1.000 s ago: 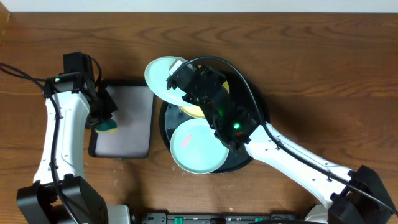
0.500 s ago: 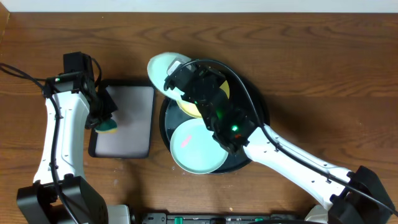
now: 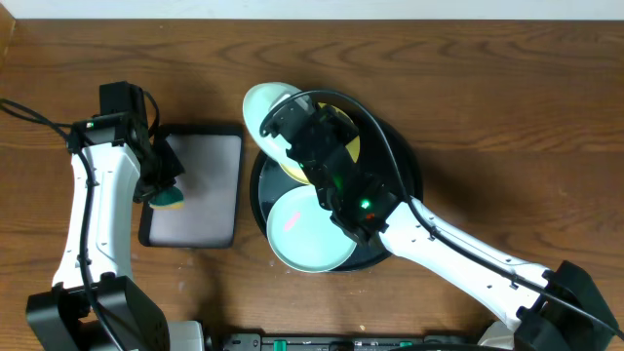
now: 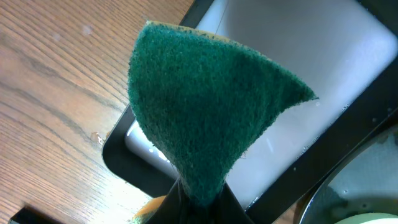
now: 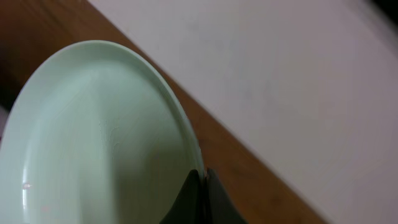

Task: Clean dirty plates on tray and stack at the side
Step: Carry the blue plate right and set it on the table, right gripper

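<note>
While the right gripper [image 5: 200,190] is clamped on the rim of one mint plate [image 3: 263,102], that plate hangs tilted over the far-left edge of the big round black tray [image 3: 411,180]. Its face looks pale and clean in the wrist view, with the two fingers pinching the edge at the bottom of the shot.

On the tray there's a second mint plate [image 3: 310,232] lying flat on the near side, with a small pink smear on its left part. A yellow plate [image 3: 294,174] sits on the far side, mostly hidden under the right arm.

Just left of the round tray is a smaller rectangular tray [image 3: 200,195] with a grey bottom. The left gripper [image 4: 194,202] is squeezed onto a green and yellow sponge [image 4: 199,106] over that tray's left edge. Everything sits on a wooden table [image 3: 487,78].
</note>
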